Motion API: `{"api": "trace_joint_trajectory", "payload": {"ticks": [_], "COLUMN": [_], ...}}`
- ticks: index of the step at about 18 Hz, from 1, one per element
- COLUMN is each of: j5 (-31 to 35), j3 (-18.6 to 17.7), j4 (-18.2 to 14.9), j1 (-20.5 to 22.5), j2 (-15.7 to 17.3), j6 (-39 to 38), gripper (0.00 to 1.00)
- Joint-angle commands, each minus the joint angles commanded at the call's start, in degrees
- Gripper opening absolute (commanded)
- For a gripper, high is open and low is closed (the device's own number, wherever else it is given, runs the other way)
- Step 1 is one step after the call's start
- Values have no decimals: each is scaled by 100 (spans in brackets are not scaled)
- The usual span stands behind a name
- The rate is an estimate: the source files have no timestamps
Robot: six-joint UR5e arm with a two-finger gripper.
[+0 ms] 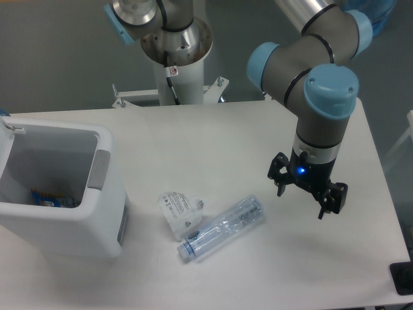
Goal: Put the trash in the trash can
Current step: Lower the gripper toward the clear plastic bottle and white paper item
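Note:
The crumpled whitish wrapper (179,210) with printed text lies on the table at centre front. The crushed clear bottle (222,228) with a bluish cap end lies diagonally beside it, touching its right lower edge. The white trash can (103,194) with a grey panel stands at the left, and something blue and orange lies at its bottom. My gripper (302,200) hangs open and empty above the table, to the right of the bottle and apart from it.
The arm's white base column (175,61) stands at the table's back edge. The table's right edge (387,194) runs close to the gripper. A dark object (403,279) sits at the front right corner.

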Motion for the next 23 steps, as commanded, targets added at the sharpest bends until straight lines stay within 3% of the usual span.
{"api": "trace_joint_trajectory", "payload": {"ticks": [6, 9, 11, 19, 23], "j5": [-175, -483, -483, -466, -475], "j3": [-96, -526, -659, -1195, -959], "j4": [96, 683, 887, 923, 905], "j1": [-210, -290, -395, -668, -668], "j2": [-26, -9, 0, 122, 53], "j6": [-70, -603, -1001, -835, -800], "gripper": [100, 100, 100, 100, 100]}}
